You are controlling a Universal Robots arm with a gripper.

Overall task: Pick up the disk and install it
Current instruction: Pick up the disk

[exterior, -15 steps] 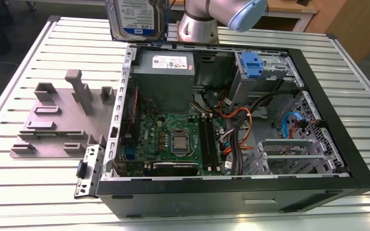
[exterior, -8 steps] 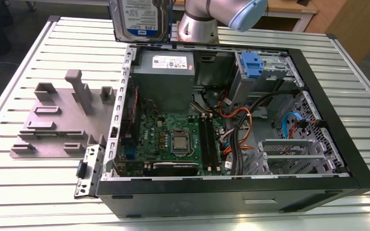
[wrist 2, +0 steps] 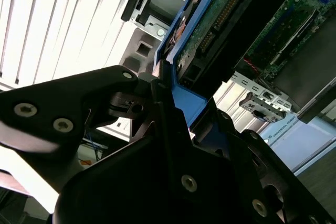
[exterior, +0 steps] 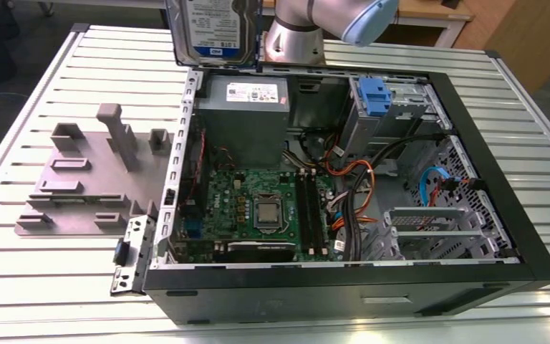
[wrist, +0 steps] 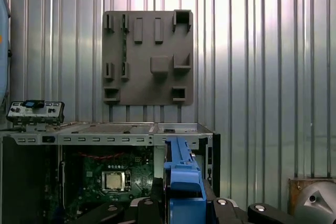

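Here the gripper (wrist 2: 184, 109) is clamped on the disk (exterior: 213, 29), holding it upright above the computer case (exterior: 351, 290) at its far wall, near the power supply (exterior: 244, 107). Lowered askew, its blue carrier would likely catch the case's rim or cables (exterior: 351, 168).

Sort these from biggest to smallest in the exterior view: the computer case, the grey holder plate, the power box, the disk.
1. computer case
2. grey holder plate
3. power box and disk: they look about alike. The disk is raised and cut off at the picture's top edge, so I can't rank them.
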